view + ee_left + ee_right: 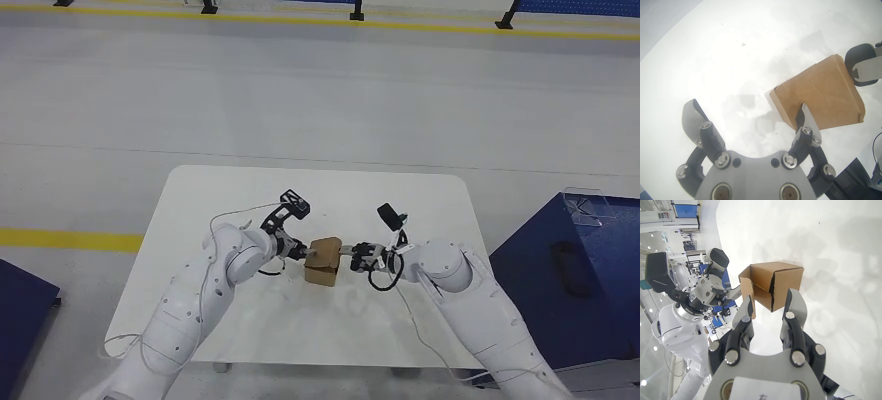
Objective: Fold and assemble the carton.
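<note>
carton [323,262] is sitting mid-surface [210,200] between both arms, one end gaping. left tool [748,104] is spread open, touching its closed side; right tool [770,294] is open, straddling a flap [746,287]. Risk: nothing is clamping it, so a flap push is likely skidding or buckling it.

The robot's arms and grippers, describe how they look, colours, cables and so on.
The left arm and right arm are glossy white rounded shells, thin black cables looping at the wrists. The left gripper and right gripper each have a silver plate, black linkages, round silver bolts, and curved silver fingers with ribbed black pads.
</note>
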`<action>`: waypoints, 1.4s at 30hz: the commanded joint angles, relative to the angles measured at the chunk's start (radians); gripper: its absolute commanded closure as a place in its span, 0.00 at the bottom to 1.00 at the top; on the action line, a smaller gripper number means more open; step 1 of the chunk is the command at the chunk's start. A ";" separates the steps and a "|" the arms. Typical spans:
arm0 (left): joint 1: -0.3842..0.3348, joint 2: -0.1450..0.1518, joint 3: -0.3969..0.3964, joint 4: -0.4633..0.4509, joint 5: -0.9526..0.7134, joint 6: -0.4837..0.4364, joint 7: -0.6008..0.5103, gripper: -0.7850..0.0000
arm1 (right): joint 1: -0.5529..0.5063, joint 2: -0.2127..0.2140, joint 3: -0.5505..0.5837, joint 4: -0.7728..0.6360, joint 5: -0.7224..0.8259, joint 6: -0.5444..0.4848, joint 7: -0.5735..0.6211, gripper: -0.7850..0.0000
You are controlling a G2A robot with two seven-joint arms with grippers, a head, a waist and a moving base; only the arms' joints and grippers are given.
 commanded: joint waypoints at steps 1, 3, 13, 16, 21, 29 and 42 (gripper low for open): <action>0.000 0.000 -0.001 0.002 -0.003 -0.004 -0.001 0.00 | 0.007 -0.003 -0.009 0.008 0.000 0.001 -0.006 0.57; 0.000 0.000 -0.002 0.007 -0.007 -0.009 0.000 0.00 | 0.016 -0.008 -0.020 0.019 -0.002 0.002 -0.019 0.57; -0.006 -0.006 0.008 0.027 -0.018 -0.024 0.001 0.00 | 0.042 -0.027 -0.065 0.062 -0.001 0.002 -0.062 0.59; -0.009 -0.008 0.012 0.032 -0.020 -0.027 0.002 0.00 | 0.049 -0.031 -0.071 0.070 0.003 0.000 -0.062 0.60; -0.012 -0.010 0.016 0.038 -0.018 -0.029 0.005 0.00 | 0.056 -0.037 -0.080 0.084 0.005 -0.002 -0.069 0.59; -0.010 -0.011 0.016 0.038 -0.014 -0.027 0.005 0.00 | 0.063 -0.042 -0.077 0.103 0.002 0.001 -0.081 0.58; -0.011 -0.014 0.021 0.036 -0.007 -0.025 0.000 0.00 | 0.065 -0.046 -0.075 0.117 -0.012 0.013 -0.081 0.57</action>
